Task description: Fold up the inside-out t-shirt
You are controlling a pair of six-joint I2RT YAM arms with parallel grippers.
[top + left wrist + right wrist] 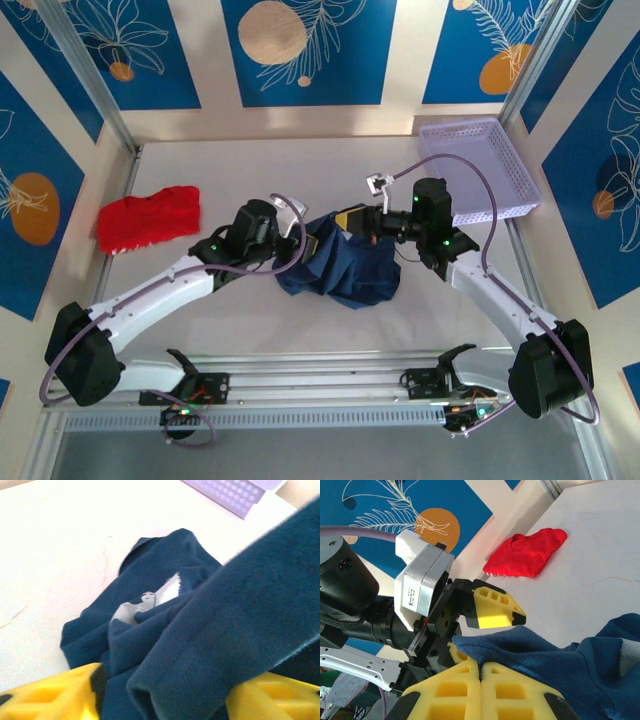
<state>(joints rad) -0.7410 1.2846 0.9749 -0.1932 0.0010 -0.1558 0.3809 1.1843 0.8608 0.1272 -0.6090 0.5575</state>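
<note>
The dark navy inside-out t-shirt (340, 268) lies bunched at the table's middle, its upper edge lifted where both grippers meet. My right gripper (481, 672) is shut on a hemmed edge of the t-shirt (555, 660); from above it sits at the shirt's top (364, 222). My left gripper (318, 240) faces it from the left. Its yellow fingers (50, 695) stand wide apart with a thick fold of cloth (215, 630) lying between them. In the right wrist view the left gripper (490, 635) is open around the same edge. A grey-white label (150, 597) shows in the folds.
A bright red garment (150, 218) lies crumpled at the table's left, also seen far off (527, 552). A lilac perforated basket (480, 165) stands at the back right corner. Bare white tabletop (330, 165) surrounds the shirt.
</note>
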